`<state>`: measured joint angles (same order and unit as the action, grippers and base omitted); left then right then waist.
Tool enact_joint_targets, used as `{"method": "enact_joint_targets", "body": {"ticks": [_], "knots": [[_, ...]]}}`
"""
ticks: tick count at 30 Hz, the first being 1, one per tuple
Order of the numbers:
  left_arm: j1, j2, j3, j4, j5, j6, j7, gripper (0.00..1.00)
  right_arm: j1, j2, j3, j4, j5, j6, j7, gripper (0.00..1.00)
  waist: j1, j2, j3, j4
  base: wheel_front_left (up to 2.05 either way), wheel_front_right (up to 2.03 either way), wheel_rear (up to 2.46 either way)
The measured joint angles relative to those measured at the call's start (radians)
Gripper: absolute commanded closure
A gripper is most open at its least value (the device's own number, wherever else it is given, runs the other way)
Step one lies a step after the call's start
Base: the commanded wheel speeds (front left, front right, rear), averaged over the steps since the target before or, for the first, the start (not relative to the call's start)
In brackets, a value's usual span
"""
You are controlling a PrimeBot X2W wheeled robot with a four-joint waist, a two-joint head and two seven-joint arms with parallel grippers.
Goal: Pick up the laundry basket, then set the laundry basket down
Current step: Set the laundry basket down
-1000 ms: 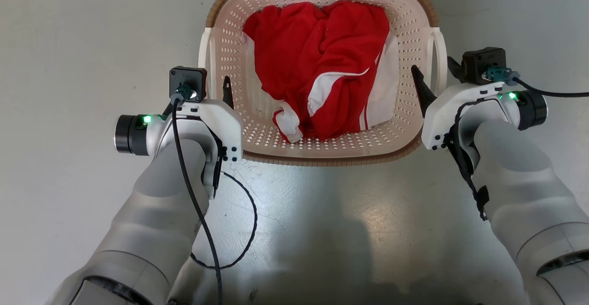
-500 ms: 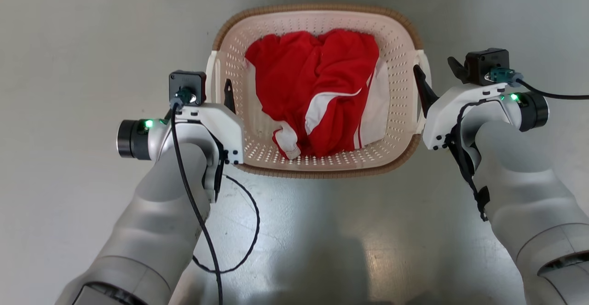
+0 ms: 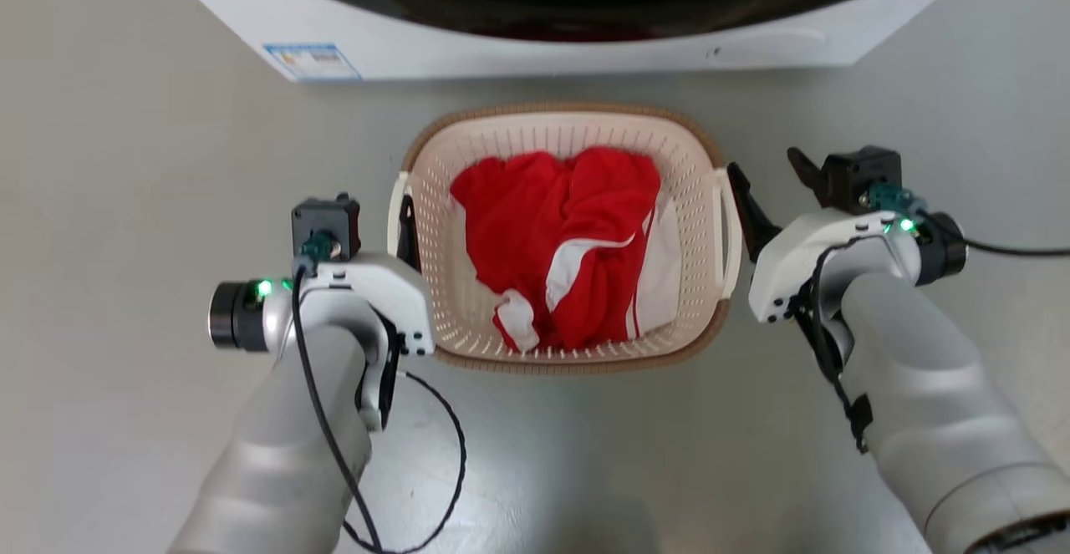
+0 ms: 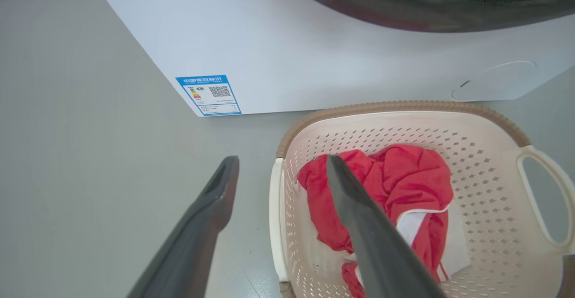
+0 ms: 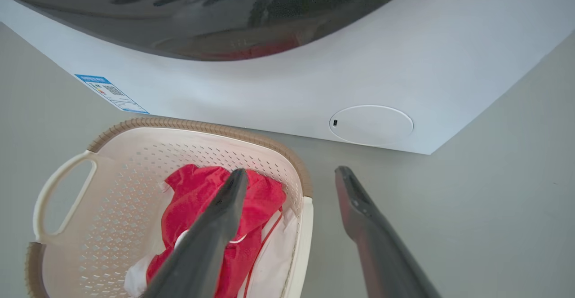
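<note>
One laundry basket (image 3: pixel 552 132) stands on the grey floor (image 3: pixel 125 161) with one red-and-white garment (image 3: pixel 568 228) bunched inside. There is one white washing machine (image 3: pixel 518 44) and two grippers. In the head view the machine's front edge runs across at 12 o'clock from the basket, near it with a narrow strip of floor between. Bare floor spreads wide at 3, 6 and 9 o'clock. The left gripper (image 4: pixel 281 159) sits at the basket's 9 o'clock, its fingers spread wide to either side of the left handle (image 4: pixel 275 217), one over the basket's inside and one outside, not clamped on it. The right gripper (image 5: pixel 292 171) sits at 3 o'clock, likewise spread wide astride the right handle (image 5: pixel 302 244). Whether any finger touches the plastic cannot be told.
</note>
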<state>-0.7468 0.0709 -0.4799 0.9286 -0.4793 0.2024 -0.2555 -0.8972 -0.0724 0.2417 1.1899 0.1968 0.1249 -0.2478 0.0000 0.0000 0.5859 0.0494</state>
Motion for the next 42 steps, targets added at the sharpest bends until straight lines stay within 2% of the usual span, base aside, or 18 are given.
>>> {"method": "enact_joint_targets", "body": {"ticks": [13,19,28,34,42], "knots": [[0.284,0.007,0.177,-0.343,0.17,-0.002,0.0,0.0,0.272,0.006,-0.095,-0.326,-0.034,0.0,-0.002,0.0,0.0,0.0,-0.193,-0.003,0.0,0.0,0.0],[0.433,-0.005,0.242,-0.508,0.22,-0.028,0.0,0.0,0.415,0.011,-0.141,-0.492,-0.04,0.0,-0.003,0.0,0.0,0.0,-0.276,-0.001,0.0,0.0,0.0],[0.656,-0.015,0.301,-0.746,0.266,-0.035,0.0,0.0,0.639,0.016,-0.17,-0.721,-0.04,0.0,-0.003,0.0,0.0,0.0001,-0.385,0.001,0.0,0.0,0.0],[0.756,-0.016,0.318,-0.839,0.289,-0.035,0.0,0.0,0.757,0.019,-0.17,-0.83,-0.035,0.0,-0.003,0.0,0.0,0.0,-0.432,-0.006,0.0,0.0,0.0],[0.857,-0.016,0.33,-0.899,0.305,-0.034,0.0,0.0,0.867,0.021,-0.171,-0.913,-0.02,0.0,-0.003,0.0,0.0,0.0,-0.489,-0.013,0.0,0.0,0.0]]}}
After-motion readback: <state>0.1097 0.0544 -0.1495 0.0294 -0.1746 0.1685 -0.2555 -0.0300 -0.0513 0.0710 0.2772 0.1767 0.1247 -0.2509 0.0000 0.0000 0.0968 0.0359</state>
